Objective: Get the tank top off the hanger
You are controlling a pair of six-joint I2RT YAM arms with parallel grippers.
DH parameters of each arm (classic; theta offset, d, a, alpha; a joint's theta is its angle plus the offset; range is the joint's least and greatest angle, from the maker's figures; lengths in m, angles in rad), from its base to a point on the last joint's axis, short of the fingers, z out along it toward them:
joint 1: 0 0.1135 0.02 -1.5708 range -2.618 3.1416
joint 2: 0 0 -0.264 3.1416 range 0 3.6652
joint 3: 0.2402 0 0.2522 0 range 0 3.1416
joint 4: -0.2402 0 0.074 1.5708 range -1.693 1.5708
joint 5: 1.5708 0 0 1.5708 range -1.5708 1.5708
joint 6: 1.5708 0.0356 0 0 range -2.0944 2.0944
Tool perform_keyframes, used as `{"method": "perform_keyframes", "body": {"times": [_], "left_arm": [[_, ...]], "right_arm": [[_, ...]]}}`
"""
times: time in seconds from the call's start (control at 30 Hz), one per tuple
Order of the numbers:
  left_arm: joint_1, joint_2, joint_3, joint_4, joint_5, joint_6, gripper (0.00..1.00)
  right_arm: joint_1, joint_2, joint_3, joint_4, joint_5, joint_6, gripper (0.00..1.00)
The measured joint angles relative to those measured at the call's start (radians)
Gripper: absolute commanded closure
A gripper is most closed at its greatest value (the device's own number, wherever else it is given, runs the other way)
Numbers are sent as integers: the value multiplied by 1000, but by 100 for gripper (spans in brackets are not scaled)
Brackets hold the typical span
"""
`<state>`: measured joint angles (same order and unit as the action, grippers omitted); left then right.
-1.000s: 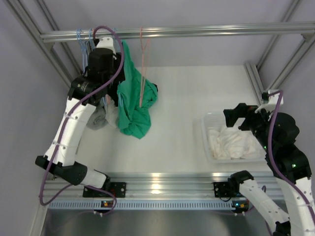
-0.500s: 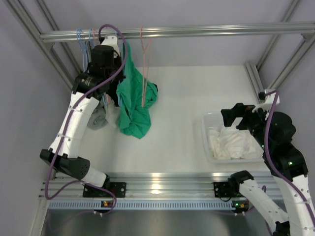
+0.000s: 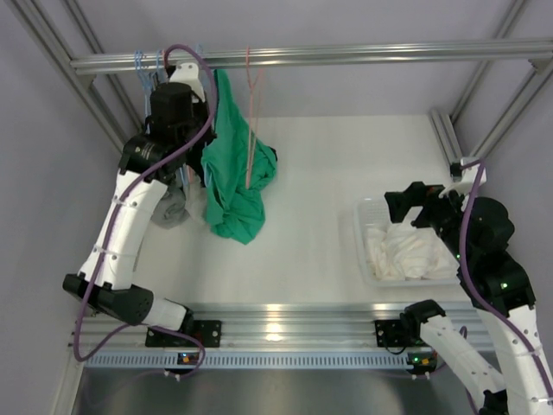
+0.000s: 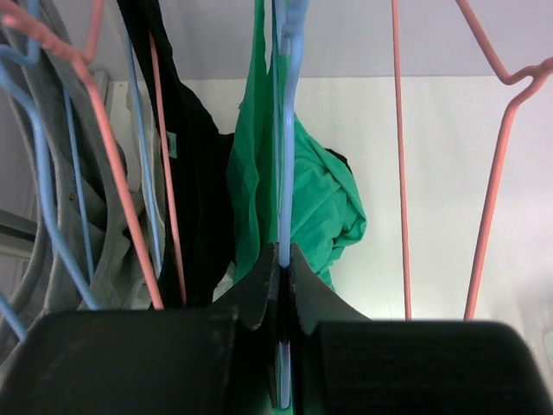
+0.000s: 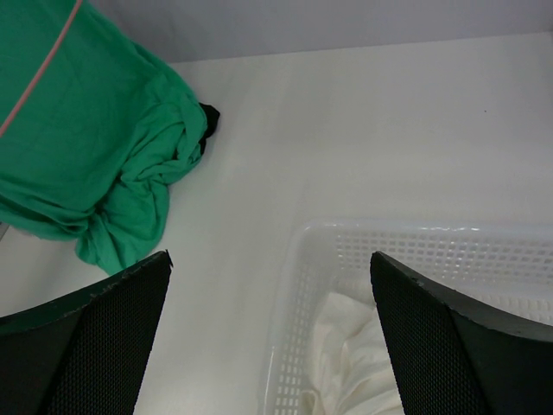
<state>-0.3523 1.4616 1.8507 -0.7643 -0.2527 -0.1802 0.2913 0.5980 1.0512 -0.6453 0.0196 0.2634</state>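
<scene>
The green tank top (image 3: 232, 173) hangs from a light blue hanger (image 4: 289, 130) on the top rail, and its lower part is bunched on the table. In the left wrist view the tank top (image 4: 324, 199) drapes on both sides of that blue wire. My left gripper (image 4: 282, 259) is shut on the hanger's wire, just below the rail. In the top view my left gripper (image 3: 194, 73) sits high at the rail, to the left of the green cloth. My right gripper (image 5: 270, 259) stands wide open with nothing in it. It hovers at the basket's left rim, far from the tank top.
A bare pink hanger (image 3: 251, 112) hangs right of the tank top. Black (image 4: 194, 199) and grey (image 4: 52, 216) garments hang on more hangers to its left. A white perforated basket (image 3: 363, 233) holding white cloth (image 3: 406, 251) stands at the right. The aluminium rail (image 3: 346, 54) spans the back.
My left gripper has gone from partly open to shut on the blue hanger wire, shifting slightly at the rail. The right arm has drifted a little to the left.
</scene>
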Motion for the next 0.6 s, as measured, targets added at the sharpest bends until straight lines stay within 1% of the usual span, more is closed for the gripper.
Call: {"method": "perform_keyframes", "body": {"times": [0.23, 0.3, 0.4, 0.5, 0.6], "left_arm": [[0, -120, -70, 41, 11, -27, 100], [0, -165, -110, 55, 26, -37, 100], [0, -232, -184, 61, 45, -56, 100], [0, -302, -256, 48, 75, -74, 100], [0, -379, -310, 20, 107, -83, 100]], "right_arm": [[0, -14, -10, 17, -7, 0, 5], [0, -15, -10, 19, -32, -1, 5], [0, -15, -10, 37, -137, -6, 5], [0, -8, -6, 93, -334, -2, 6], [1, 30, 23, 188, -557, 47, 7]]}}
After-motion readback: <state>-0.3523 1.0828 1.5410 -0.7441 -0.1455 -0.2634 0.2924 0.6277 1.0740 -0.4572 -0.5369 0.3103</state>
